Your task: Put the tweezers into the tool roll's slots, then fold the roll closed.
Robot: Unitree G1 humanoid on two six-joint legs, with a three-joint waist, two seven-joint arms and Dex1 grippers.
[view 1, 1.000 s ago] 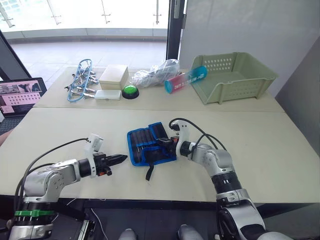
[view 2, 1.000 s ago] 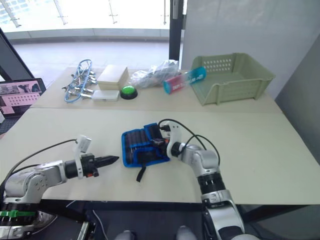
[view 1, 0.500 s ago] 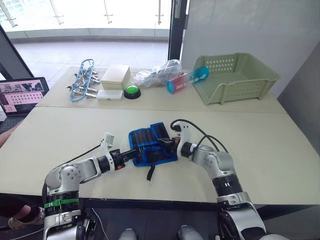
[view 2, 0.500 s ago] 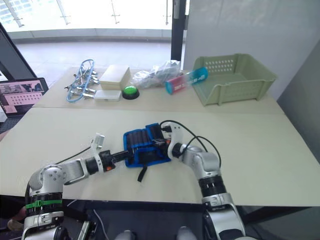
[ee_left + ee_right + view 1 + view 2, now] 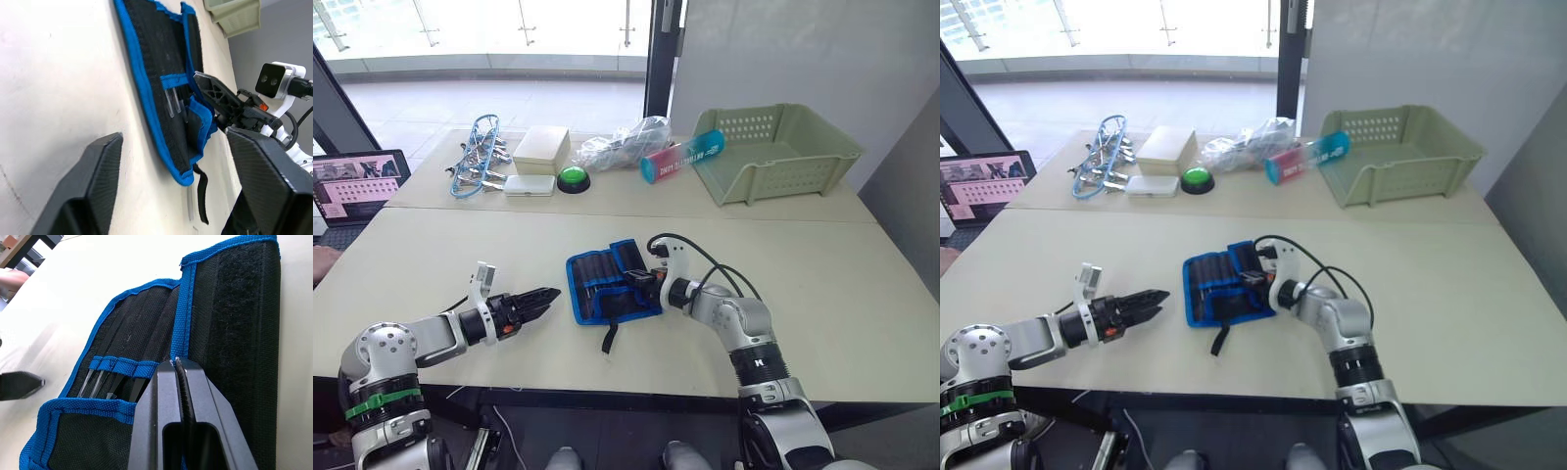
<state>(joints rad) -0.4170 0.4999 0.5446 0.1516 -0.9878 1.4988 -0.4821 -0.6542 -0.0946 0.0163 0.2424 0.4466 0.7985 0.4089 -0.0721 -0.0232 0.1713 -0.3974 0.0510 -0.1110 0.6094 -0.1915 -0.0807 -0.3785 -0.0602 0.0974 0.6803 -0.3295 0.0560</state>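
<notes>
the tool roll [image 5: 612, 287] lies flat on the near table, black fabric edged in bright blue, its right flap folded over and its black strap [image 5: 607, 337] trailing toward the table's front edge. the tweezers [image 5: 128, 363] sit side by side in the slots [image 5: 117, 367], tips poking under the blue band.

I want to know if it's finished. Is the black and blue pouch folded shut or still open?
Partly folded. One side flap of the tool roll lies over, but the slots remain uncovered.
</notes>
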